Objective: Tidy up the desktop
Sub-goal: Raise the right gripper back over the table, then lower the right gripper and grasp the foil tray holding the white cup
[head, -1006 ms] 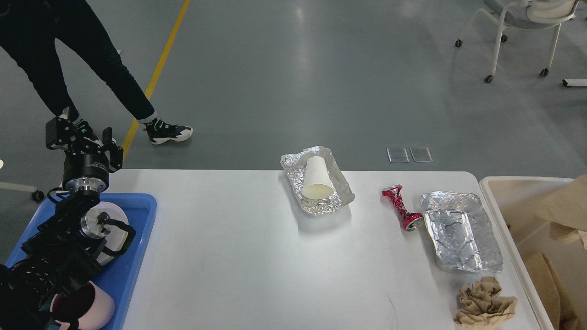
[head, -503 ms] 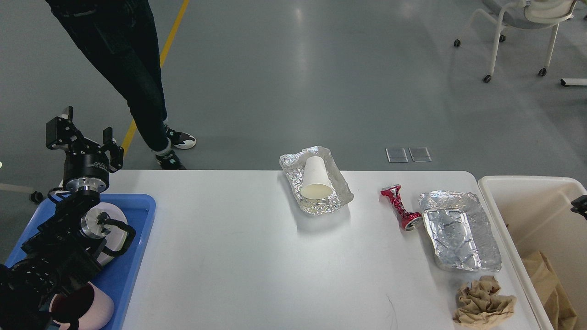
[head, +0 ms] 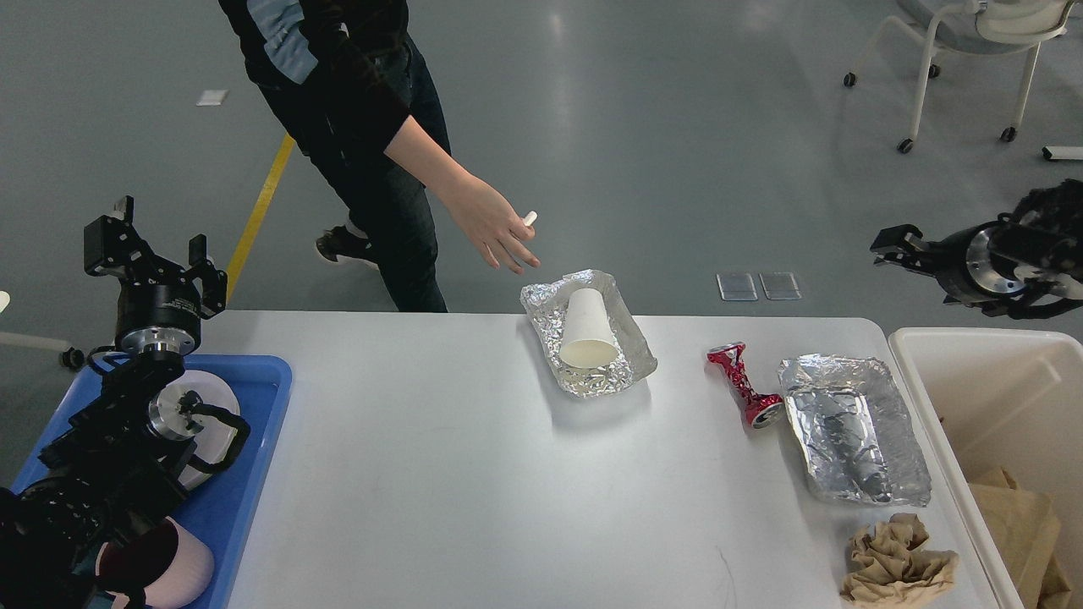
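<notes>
Crumpled brown paper (head: 898,562) lies nearest, lower right of the desktop (head: 474,491): light, soft, pinch anywhere. Farther up, the foil tray (head: 854,440) looks flimsy; take its rim. The crushed red can (head: 743,385) looks stiff; grip its waist. Left gripper (head: 152,245), upper left, stands apart; right gripper (head: 898,249), upper right, I cannot tell

White desktop (head: 440,474) — foil trays, crushed can (head: 743,385), paper wad (head: 898,565).
</notes>
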`<act>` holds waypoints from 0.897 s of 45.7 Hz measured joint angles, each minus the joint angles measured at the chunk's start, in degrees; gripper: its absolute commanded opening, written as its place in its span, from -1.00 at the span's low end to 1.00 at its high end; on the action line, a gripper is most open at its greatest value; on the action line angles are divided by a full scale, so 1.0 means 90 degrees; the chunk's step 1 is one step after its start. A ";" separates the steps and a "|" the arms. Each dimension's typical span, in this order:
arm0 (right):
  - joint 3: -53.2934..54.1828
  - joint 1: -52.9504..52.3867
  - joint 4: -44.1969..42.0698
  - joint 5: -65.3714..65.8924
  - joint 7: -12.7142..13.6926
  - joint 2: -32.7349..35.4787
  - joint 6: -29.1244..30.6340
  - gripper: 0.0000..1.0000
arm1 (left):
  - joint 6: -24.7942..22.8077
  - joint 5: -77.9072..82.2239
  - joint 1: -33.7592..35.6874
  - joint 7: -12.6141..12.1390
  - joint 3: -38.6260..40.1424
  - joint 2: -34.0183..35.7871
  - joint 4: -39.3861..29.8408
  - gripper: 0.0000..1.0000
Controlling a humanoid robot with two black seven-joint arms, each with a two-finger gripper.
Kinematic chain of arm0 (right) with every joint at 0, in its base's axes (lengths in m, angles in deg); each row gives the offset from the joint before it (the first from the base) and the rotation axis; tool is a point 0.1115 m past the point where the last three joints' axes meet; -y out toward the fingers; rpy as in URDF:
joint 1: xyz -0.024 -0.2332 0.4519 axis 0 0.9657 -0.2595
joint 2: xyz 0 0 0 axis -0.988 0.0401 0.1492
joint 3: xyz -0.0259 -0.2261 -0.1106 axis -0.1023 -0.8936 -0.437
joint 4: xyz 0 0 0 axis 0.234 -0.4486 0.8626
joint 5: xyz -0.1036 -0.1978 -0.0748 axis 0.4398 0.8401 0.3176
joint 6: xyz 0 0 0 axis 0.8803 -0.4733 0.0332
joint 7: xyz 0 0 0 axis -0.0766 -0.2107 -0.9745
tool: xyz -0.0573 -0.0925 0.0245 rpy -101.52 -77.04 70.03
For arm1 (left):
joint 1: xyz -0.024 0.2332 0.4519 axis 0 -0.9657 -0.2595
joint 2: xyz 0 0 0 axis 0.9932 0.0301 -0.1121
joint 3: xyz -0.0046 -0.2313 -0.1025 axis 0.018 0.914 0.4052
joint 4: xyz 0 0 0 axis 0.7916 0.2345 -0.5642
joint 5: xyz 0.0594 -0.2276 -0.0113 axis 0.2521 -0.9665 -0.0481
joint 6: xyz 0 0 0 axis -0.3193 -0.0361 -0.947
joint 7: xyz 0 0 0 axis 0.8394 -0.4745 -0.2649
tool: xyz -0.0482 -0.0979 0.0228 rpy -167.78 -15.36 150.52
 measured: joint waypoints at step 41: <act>-0.0896 -0.5142 0.3709 0.0020 -0.0035 -0.1376 0.3799 1.00 | 0.0000 0.0000 0.0000 0.0000 0.0000 0.0000 0.0000 0.93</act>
